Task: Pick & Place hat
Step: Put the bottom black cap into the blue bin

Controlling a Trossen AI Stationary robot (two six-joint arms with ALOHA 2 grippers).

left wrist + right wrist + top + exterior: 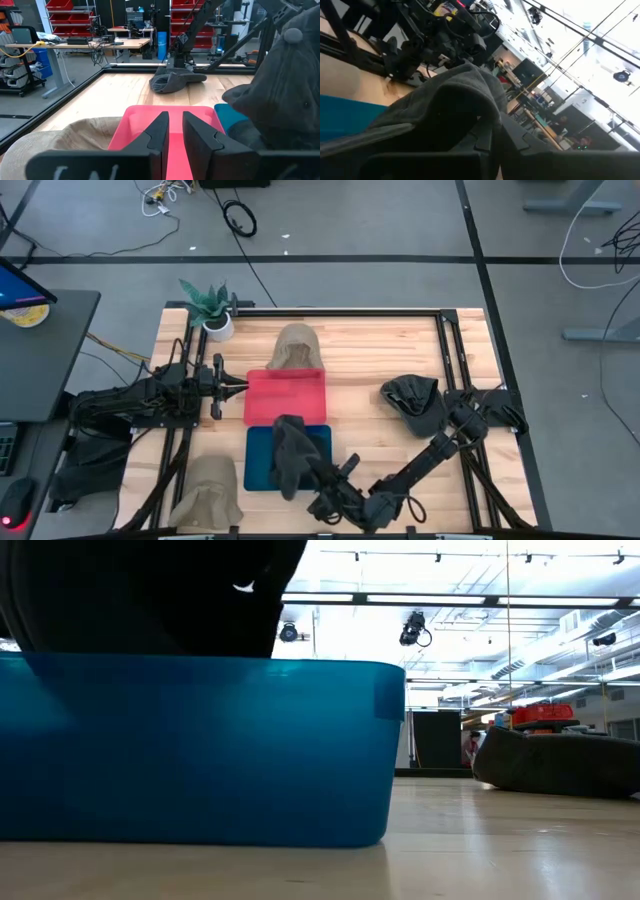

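A dark grey hat [289, 452] hangs over the blue bin [260, 470], and my right gripper [312, 476] is shut on it, reaching in from the table's near right. In the low view the hat [150, 590] fills the space above the bin's rim [200, 665]. A second dark hat [411, 395] lies on the table's right side. One tan hat [297, 347] rests at the far edge of the red tray [287, 398], another tan hat [208, 492] at the near left. My left gripper [236, 388] waits slightly open at the tray's left edge. My right gripper [495, 131] pinches a fold of the dark grey hat's cloth [470, 100] between its two fingers, coming in high from the near right. The hat bunches over the fingers and hangs over the blue bin; whether its lower end touches the bin's floor does not show.
A potted plant [210, 310] stands at the table's far left corner. A black frame rail [443, 350] runs along the right side. Bare wood lies between the trays and the second dark hat. A laptop [20, 295] sits on a side desk left of the table.
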